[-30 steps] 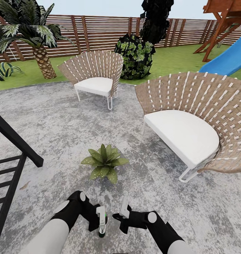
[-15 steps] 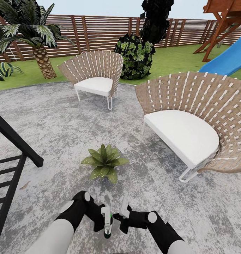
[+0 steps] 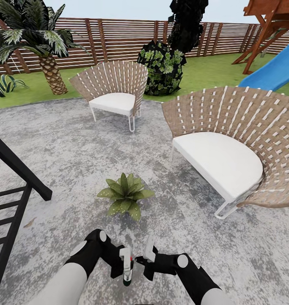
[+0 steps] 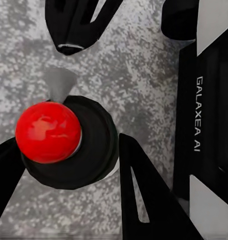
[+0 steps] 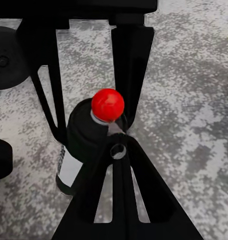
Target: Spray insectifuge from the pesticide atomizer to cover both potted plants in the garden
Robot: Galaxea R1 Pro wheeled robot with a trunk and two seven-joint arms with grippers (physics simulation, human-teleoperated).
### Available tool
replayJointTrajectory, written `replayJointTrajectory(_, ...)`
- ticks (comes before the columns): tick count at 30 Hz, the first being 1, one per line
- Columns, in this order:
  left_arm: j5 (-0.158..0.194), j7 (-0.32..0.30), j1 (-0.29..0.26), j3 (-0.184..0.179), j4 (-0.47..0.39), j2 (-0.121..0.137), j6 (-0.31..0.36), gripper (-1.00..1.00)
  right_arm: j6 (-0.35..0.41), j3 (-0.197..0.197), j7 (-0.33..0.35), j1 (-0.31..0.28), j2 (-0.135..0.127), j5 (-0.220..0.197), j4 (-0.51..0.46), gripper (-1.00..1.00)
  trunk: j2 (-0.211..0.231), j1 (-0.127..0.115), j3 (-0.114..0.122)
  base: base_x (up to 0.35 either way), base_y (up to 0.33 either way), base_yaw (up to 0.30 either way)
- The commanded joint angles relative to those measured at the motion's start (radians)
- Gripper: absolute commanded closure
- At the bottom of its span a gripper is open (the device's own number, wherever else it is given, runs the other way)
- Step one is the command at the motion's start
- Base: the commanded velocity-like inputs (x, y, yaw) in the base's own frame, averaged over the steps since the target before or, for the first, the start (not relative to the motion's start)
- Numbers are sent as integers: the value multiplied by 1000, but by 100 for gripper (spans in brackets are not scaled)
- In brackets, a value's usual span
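The pesticide atomizer (image 3: 126, 271) is a slim dark bottle with a white label, held upright low over the grey patio (image 3: 68, 144) by my left gripper (image 3: 124, 263), which is shut on it. On its spray head sits a red dot (image 5: 107, 105). In the left wrist view the bottle (image 4: 91, 150) shows from above between my two black fingers (image 4: 144, 200). My right gripper (image 3: 147, 253) is shut, and its tip touches the spray head just beside the red dot (image 4: 47, 132). One potted plant (image 3: 125, 195), a low green rosette, stands on the patio a short way ahead of both grippers.
A large woven chair (image 3: 233, 148) stands ahead on the right and a smaller one (image 3: 114, 91) further back. A black metal frame (image 3: 13, 186) is at the left. Behind the patio are lawn, a palm (image 3: 47, 55), a dark shrub (image 3: 165, 65), a blue slide (image 3: 271, 72) and the wooden fence (image 3: 119, 38).
My left gripper carried the atomizer a little to the right, up against the right gripper's tip. The dot on the spray head went from green to red. The right arm stayed put.
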Motion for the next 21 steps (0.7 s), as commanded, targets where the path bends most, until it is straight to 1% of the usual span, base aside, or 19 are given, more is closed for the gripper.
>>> replayJointTrajectory(1, -8, -4, -1, 9, -1, 2, -6, 100, -5, -1, 0, 0, 0, 9, -1, 100, 0, 0, -1, 0, 0, 0)
replayJointTrajectory(4, -9, -3, 2, 9, 0, 53, -7, 100, -5, -1, 0, 0, 0, 10, -1, 100, 0, 0, -1, 0, 0, 0)
replayJointTrajectory(6, -11, -2, 7, 9, 1, 104, -7, 100, -6, -2, 0, 0, -2, 10, 1, 100, 0, 0, -1, 0, 0, 0)
replayJointTrajectory(7, -12, -2, 7, 8, 1, 123, -7, 100, -6, -2, -1, 0, -3, 11, 1, 100, 0, 0, -1, 0, 0, 0)
replayJointTrajectory(8, -12, -1, 8, 8, 3, 154, -7, 100, -6, -2, -1, 0, -4, 11, 2, 100, 0, 0, -1, 0, 0, 0)
replayJointTrajectory(11, -8, 1, 9, 9, 29, 222, -7, 100, -7, -3, -1, 0, -10, 12, 6, 100, 0, 0, -1, 0, 0, 0)
replayJointTrajectory(12, -8, 3, 9, 9, 39, 238, -7, 100, -8, -3, -2, 0, -18, 11, 6, -100, 0, 0, -1, 0, 0, 0)
replayJointTrajectory(15, -8, 20, 10, 10, 51, 259, -4, 100, -8, -8, -5, 0, -42, 11, 9, -100, 0, 0, -1, 0, 0, 0)
replayJointTrajectory(16, -6, 55, 10, 14, 53, 261, 1, 100, -8, -11, -8, 0, -60, 11, 10, -100, 0, 0, -1, 0, 0, 0)
replayJointTrajectory(17, -3, 96, 10, 26, 54, 258, 4, 100, -8, -11, -14, 0, -80, 10, 11, -100, 0, 0, -1, 0, 0, 0)
replayJointTrajectory(18, 9, 142, 10, 50, 60, 252, 6, 100, -10, -12, -31, 0, -101, 9, 11, -100, 0, 0, -1, 0, 0, 0)
replayJointTrajectory(19, 33, 191, 10, 82, 78, 243, 7, 100, -10, -12, -62, 1, -124, 8, 22, -100, 0, 0, -1, 0, 0, 0)
replayJointTrajectory(20, 69, 242, 10, 118, 99, 234, 8, 100, -12, -12, -107, 2, -150, 6, 56, -100, 0, 0, -1, 0, 0, 0)
replayJointTrajectory(21, 114, 299, 10, 157, 120, 229, 8, 100, -13, -13, -163, 2, -172, 0, 111, -100, 0, 0, -1, 0, 0, 0)
